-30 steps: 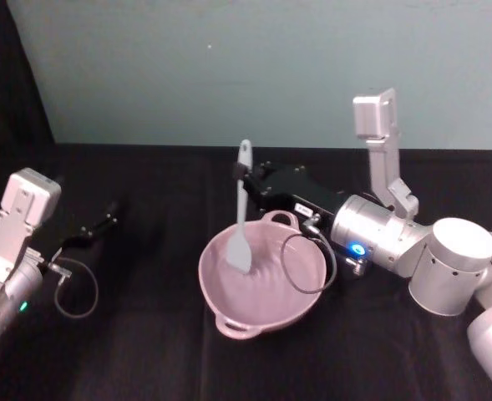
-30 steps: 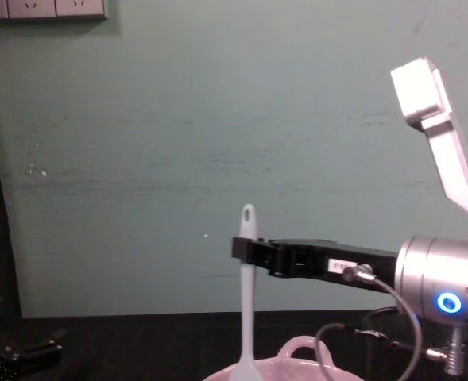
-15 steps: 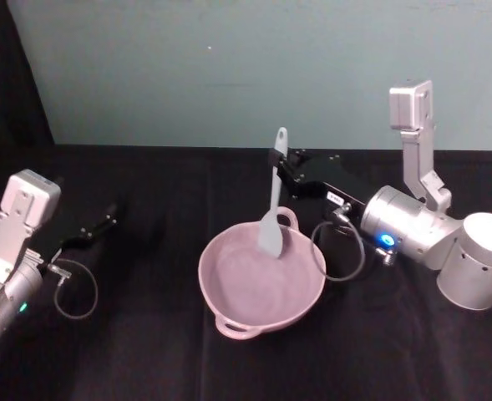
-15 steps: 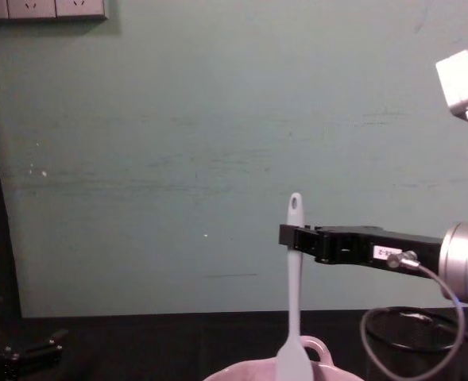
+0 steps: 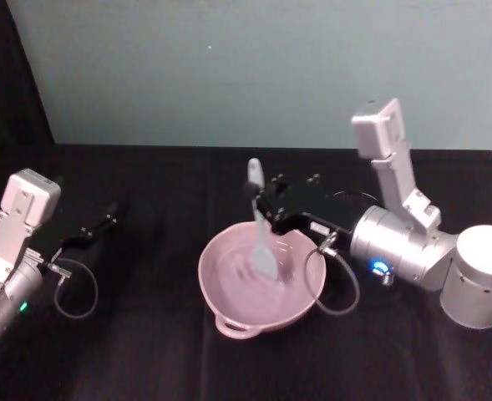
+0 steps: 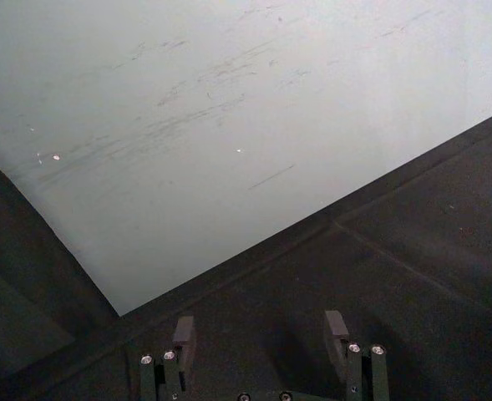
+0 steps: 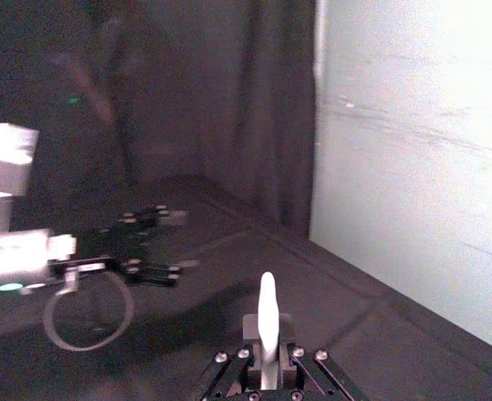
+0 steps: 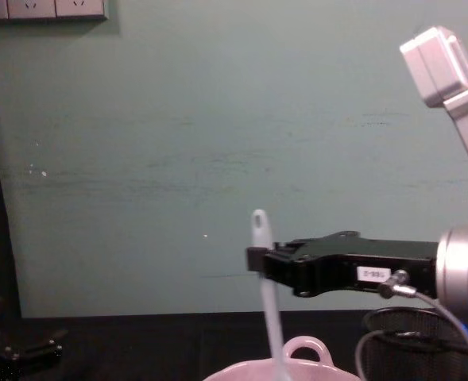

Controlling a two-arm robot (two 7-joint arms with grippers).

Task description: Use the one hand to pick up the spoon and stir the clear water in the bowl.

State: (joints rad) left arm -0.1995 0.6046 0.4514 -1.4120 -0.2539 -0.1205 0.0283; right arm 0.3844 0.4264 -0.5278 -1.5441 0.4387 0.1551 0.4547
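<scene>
The right gripper (image 5: 261, 208) is clamped on the spoon's (image 5: 264, 253) handle, with the paddle tilted down inside the pink bowl (image 5: 207, 280) on the black table (image 5: 145, 351). The left gripper (image 5: 102, 224) sits idle at far left, its 2 fingers apart

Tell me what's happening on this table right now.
The right gripper is clamped on the upper handle of the spoon, holding it nearly upright with its paddle head down inside the pink bowl, so it looks like stirring is under way. The left gripper sits parked at the table's left side, fingers open and holding nothing.
</scene>
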